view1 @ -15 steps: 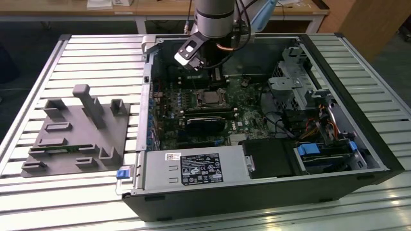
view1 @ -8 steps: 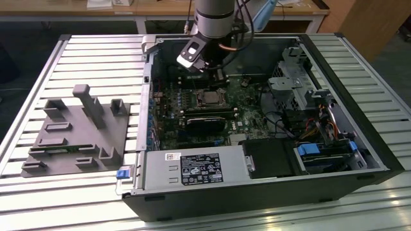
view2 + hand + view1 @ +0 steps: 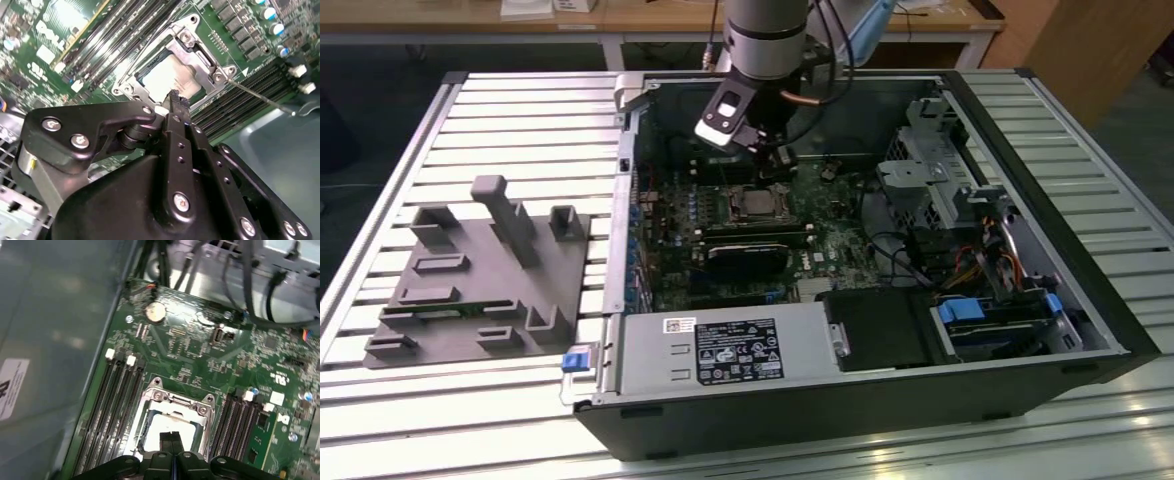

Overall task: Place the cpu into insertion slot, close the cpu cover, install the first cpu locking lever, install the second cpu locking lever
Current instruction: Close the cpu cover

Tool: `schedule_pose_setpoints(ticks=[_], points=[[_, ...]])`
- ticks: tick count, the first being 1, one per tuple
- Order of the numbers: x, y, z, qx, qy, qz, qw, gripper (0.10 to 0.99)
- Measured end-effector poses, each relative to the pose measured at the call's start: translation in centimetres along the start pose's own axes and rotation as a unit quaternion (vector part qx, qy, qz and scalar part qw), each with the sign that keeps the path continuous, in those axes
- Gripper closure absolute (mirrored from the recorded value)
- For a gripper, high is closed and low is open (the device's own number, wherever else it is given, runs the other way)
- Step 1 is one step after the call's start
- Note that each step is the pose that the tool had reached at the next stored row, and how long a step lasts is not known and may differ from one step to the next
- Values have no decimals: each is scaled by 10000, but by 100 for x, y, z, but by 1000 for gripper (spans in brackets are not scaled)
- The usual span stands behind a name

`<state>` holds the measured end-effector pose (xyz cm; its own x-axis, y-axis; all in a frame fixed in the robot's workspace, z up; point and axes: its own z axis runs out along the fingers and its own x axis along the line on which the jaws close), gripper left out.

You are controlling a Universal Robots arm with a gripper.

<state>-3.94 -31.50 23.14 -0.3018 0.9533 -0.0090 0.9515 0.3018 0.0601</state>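
A slatted metal tabletop (image 3: 520, 110) carried an open black computer case (image 3: 854, 410), with a grey moulded fixture (image 3: 467, 290) lying beside it toward the exterior view's left. The robot arm (image 3: 767, 40) reached down into the case over the green motherboard (image 3: 707, 290). Its claw (image 3: 781, 160) hung just above the insertion slot (image 3: 753, 206), between the banks of long black memory slots (image 3: 117, 400). In both wrist views the claw (image 3: 170, 437) was clenched, its two black fingertips (image 3: 175, 100) pressed together with nothing seen between them, over one edge of the cpu cover (image 3: 177, 402). The cover lay down flat on the slot, and the cpu (image 3: 167, 75) sat inside, its pale silver top showing through the square window. A thin metal locking lever (image 3: 260, 96) ran out from the cover's corner across the memory slots.
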Motion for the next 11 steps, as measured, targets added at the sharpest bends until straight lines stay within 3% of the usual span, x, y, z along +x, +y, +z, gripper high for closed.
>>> schedule_pose_setpoints(ticks=[6,11], points=[[0,0,1,-5,33,-543,9985,980],[0,0,2,-9,60,-999,9950,980]])
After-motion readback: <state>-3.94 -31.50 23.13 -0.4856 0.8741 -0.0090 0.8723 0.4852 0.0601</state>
